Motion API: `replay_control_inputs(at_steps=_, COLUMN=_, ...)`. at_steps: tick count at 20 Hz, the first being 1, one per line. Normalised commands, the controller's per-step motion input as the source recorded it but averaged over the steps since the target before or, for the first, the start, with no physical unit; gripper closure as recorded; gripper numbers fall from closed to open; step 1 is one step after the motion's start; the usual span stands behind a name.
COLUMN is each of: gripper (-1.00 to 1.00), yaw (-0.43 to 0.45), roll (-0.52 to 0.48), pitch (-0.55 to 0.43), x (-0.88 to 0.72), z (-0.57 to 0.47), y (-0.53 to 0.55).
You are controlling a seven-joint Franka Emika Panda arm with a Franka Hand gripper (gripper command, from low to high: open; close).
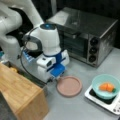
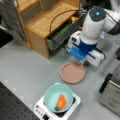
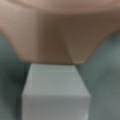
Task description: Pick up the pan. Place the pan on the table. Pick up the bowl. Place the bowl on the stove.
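Wooden box [image 1: 20, 92], one: at a front view's left, beside the arm.

Tool [image 1: 55, 78], one: low over the counter [image 1: 75, 107], at the pan's handle end. Whether its jaws are parted or closed on the handle cannot be told; they are hidden under the blue-and-white wrist body.

Pan [image 1: 69, 86], one: pinkish-brown, flat on the counter in both front views, off the stove. It lies to the tool's right in a front view, rim just beside the tool. In the wrist view the pan [image 3: 57, 32] fills the top and its pale handle [image 3: 56, 92] runs straight toward the camera, long axis in line with the tool.

Toaster oven [image 1: 85, 37], one: silver, behind the pan.

Bowl [image 1: 106, 85], one: teal, one orange item inside, on the stove.

Stove [image 1: 110, 103], one: white, at the right, well apart from the tool.
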Motion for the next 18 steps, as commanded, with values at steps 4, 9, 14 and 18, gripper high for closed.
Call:
replay_control_inputs(at_steps=4, gripper=-1.0, yaw=0.083, roll=-0.071, pitch=-0.134, x=-0.08, z=-0.23, y=0.02)
replay_control_inputs(at_steps=9, gripper=1.0, yaw=0.093, roll=-0.075, pitch=-0.138, x=-0.13, z=-0.25, y=0.03)
replay_control_inputs(at_steps=14, gripper=1.0, yaw=0.095, roll=-0.04, pitch=-0.139, x=-0.14, z=-0.2, y=0.04)
replay_control_inputs(at_steps=18, gripper=1.0, yaw=0.085, roll=-0.008, pitch=-0.129, x=-0.13, z=-0.15, y=0.06)
